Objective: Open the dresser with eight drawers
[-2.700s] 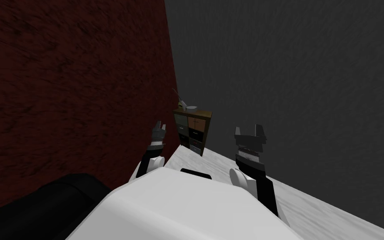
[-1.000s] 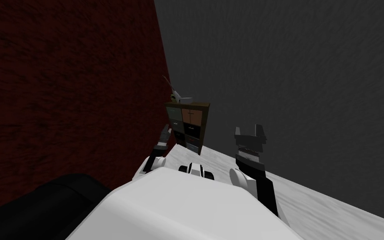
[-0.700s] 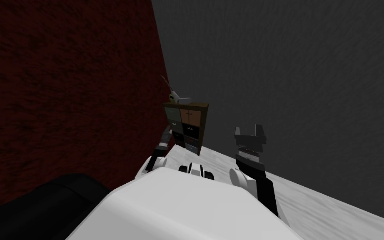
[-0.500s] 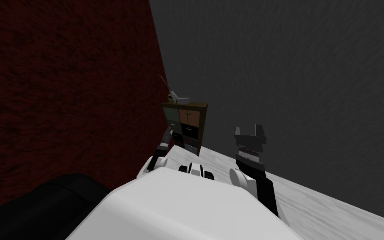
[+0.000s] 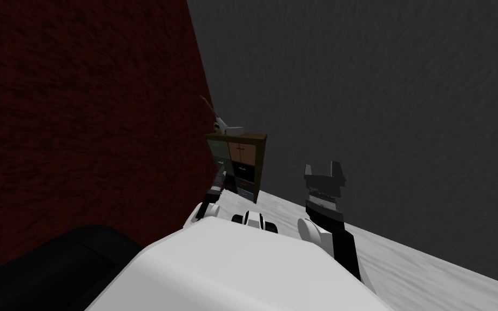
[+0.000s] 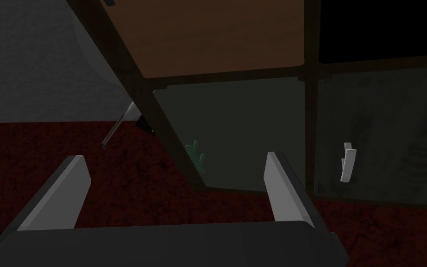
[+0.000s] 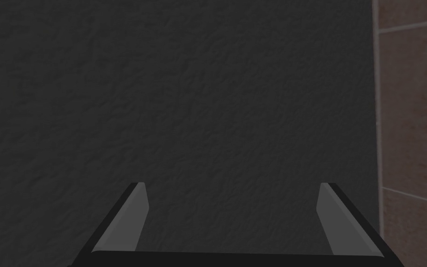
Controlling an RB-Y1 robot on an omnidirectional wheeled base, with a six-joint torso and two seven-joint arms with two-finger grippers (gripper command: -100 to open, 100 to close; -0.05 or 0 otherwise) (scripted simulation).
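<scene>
**Dresser not reached, no drawer opened yet**

The dresser (image 5: pixel 238 164) stands in the corner of the room, its side against the dark red wall (image 5: pixel 80 135) and its back against the grey wall (image 5: pixel 377 108). All the drawer fronts that I can see look flush with the frame, so I judge that nothing is open yet.

The left pincer (image 5: pixel 220 176) is still some way short of the dresser with its fingers apart and nothing between them. From that hand's camera, a dark greenish drawer front (image 6: pixel 245 130) with a small green handle (image 6: pixel 196 155) lies well beyond the fingers, not touching them. Beside it is another dark front with a white handle (image 6: pixel 348 162), and a brown front (image 6: pixel 217 37).

What is left: to bring the fingers around one handle, close them and pull.

The right pincer (image 5: pixel 324 171) is held up to the right of the dresser, well apart from it, fingers also apart.

On top of the dresser lies a small pale object (image 5: pixel 231 128); I cannot tell what it is. Nothing stands on the pale floor (image 5: pixel 404 270) before the dresser.
</scene>
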